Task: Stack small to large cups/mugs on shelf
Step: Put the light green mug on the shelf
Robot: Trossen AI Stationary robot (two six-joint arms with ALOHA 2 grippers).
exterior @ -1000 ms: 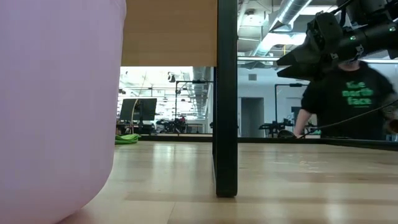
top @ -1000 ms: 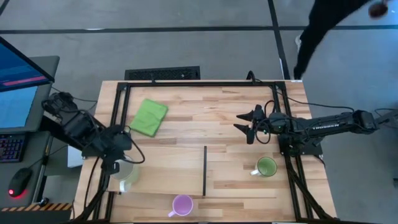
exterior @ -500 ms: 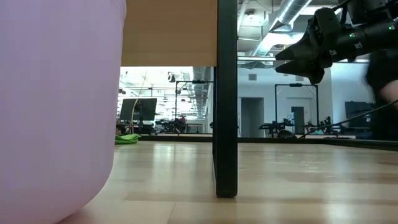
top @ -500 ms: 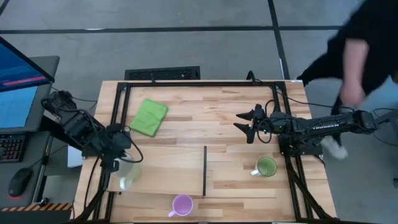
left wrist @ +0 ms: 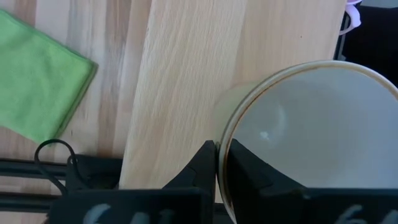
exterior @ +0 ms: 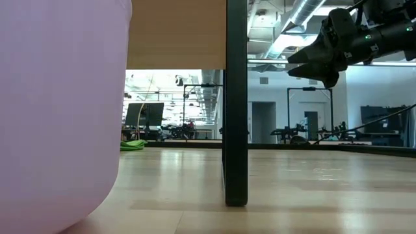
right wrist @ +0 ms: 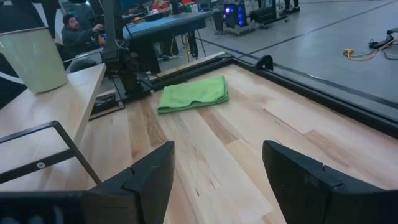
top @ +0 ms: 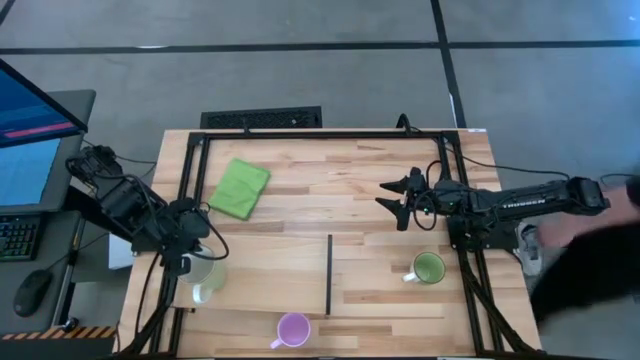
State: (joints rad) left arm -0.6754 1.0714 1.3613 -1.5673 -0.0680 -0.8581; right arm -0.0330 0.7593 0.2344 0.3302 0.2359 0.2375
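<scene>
We see the left gripper (top: 186, 262) clamped on the rim of the white mug (top: 203, 279), which sits at the shelf's (top: 265, 275) outer end. The right gripper (top: 392, 197) hangs spread wide over the tabletop (top: 350, 180). The green mug (top: 428, 268) and purple mug (top: 293, 329) wait; next, we judge, comes releasing cleanly.

shelf (top: 270, 275) mid bare, cloth (top: 240, 188) rear-left
</scene>
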